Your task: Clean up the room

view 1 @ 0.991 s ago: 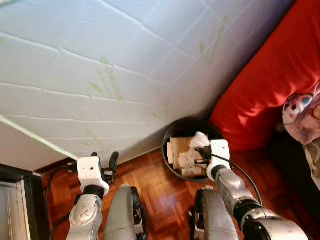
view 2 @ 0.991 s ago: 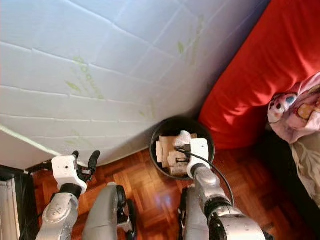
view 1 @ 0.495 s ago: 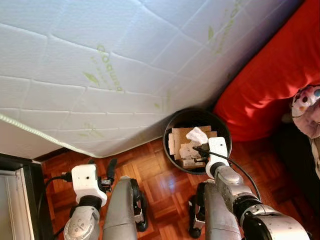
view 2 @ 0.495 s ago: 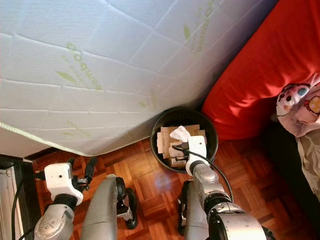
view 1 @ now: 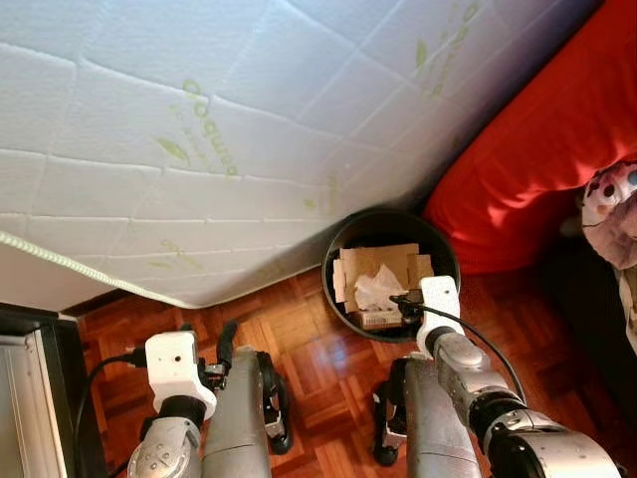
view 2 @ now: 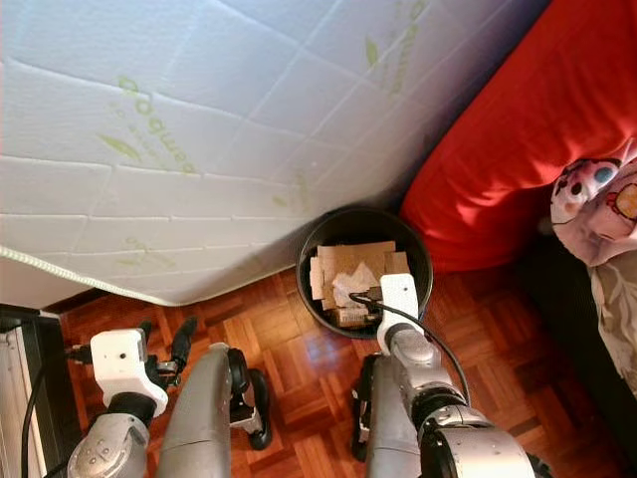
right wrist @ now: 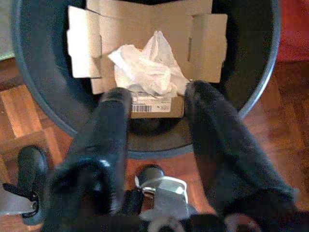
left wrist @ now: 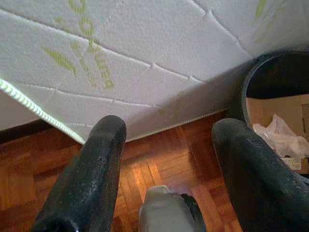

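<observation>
A round black bin (view 1: 383,224) stands on the parquet floor against the mattress. Flattened cardboard (view 1: 373,262) lies inside it, with a crumpled white tissue (view 1: 376,289) on top. My right gripper (view 1: 403,309) hovers over the bin's near rim. In the right wrist view the gripper (right wrist: 159,94) is open and empty, and the tissue (right wrist: 149,67) lies loose on the cardboard (right wrist: 125,29) beyond the fingers. My left gripper (view 1: 207,334) hangs low at the left over the floor, open and empty (left wrist: 166,130).
A white quilted mattress (view 1: 199,129) leans across the top and left. A large red cushion (view 1: 537,169) sits to the right of the bin, with a pink patterned cloth (view 1: 612,204) at the right edge. Dark furniture (view 1: 30,398) stands at lower left. Bare parquet (view 1: 318,349) lies between.
The tissue that my right gripper held over the bin now lies inside on the cardboard, and the gripper is open. The camera shifted slightly.
</observation>
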Available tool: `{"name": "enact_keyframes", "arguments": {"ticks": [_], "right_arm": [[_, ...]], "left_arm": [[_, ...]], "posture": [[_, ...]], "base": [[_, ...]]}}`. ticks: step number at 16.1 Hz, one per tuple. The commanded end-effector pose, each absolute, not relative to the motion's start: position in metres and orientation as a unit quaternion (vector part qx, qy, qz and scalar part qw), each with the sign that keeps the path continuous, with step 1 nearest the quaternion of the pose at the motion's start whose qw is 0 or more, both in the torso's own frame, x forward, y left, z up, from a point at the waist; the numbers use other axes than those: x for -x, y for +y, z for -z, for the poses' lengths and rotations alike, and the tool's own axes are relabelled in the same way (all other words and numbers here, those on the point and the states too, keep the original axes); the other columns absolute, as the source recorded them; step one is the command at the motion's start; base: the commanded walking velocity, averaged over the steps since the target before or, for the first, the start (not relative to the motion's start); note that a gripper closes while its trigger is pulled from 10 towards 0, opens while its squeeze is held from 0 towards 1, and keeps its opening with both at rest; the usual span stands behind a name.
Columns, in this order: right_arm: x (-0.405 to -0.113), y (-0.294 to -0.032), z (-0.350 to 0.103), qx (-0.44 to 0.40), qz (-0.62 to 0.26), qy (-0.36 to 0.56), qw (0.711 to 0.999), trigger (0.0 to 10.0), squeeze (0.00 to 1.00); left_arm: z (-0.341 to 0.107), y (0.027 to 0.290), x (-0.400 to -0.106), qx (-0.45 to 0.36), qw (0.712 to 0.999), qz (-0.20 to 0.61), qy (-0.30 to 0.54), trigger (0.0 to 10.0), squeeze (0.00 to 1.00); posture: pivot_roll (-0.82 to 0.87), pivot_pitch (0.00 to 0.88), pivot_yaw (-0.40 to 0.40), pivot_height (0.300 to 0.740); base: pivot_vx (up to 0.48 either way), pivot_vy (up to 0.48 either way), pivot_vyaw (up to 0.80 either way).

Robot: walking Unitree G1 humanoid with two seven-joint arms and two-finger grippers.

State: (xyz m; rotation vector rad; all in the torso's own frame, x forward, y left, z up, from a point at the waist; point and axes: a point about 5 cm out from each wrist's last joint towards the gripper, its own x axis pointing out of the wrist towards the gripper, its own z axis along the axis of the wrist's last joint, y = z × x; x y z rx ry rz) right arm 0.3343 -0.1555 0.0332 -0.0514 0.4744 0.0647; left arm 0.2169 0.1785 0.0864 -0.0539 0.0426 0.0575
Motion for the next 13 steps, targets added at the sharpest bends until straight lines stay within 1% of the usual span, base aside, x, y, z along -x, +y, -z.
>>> {"name": "enact_keyframes", "arguments": {"ticks": [1,2,3,9,10,11,13], "right_arm": [[-0.3194,-0.1585,-0.0149,0.027,-0.028,0.273,0.961,10.0,1.00],[-0.3184,-0.1595,-0.0137,0.033,-0.028,0.276,0.960,10.0,1.00],[-0.3179,-0.1608,-0.0133,0.035,-0.026,0.277,0.960,10.0,0.00],[-0.3182,-0.1636,-0.0138,0.028,-0.023,0.277,0.960,10.0,0.00],[-0.3182,-0.1638,-0.0139,0.020,-0.020,0.276,0.961,10.0,0.59],[-0.3184,-0.1637,-0.0142,0.008,-0.017,0.273,0.962,10.0,1.00],[-0.3217,-0.1660,-0.0186,-0.032,0.005,0.258,0.966,10.0,1.00]], "left_arm": [[-0.0787,0.1808,-0.2088,0.023,0.998,-0.038,0.045,10.0,0.00],[-0.0785,0.1805,-0.2086,0.024,0.998,-0.039,0.047,10.0,0.00],[-0.0785,0.1801,-0.2095,0.024,0.998,-0.039,0.048,10.0,0.00],[-0.0771,0.1811,-0.2152,0.024,0.998,-0.035,0.050,10.0,0.00],[-0.0770,0.1814,-0.2159,0.024,0.998,-0.034,0.050,10.0,0.00],[-0.0769,0.1820,-0.2164,0.023,0.998,-0.034,0.050,10.0,0.00],[-0.0766,0.1835,-0.2184,0.021,0.998,-0.033,0.050,10.0,0.00]], "posture": [[0.10,0.538,0.017,0.627],[0.11,0.538,0.017,0.627],[0.10,0.533,0.017,0.627],[0.10,0.516,0.020,0.627],[0.11,0.515,0.024,0.627],[0.11,0.512,0.026,0.627],[0.11,0.506,0.032,0.627]], "base": [[0.000,0.000,0.00],[0.000,0.000,0.00],[0.000,0.000,0.00],[0.000,0.000,0.00],[0.000,0.000,0.00],[0.000,0.000,0.00],[0.000,0.000,0.00]]}}
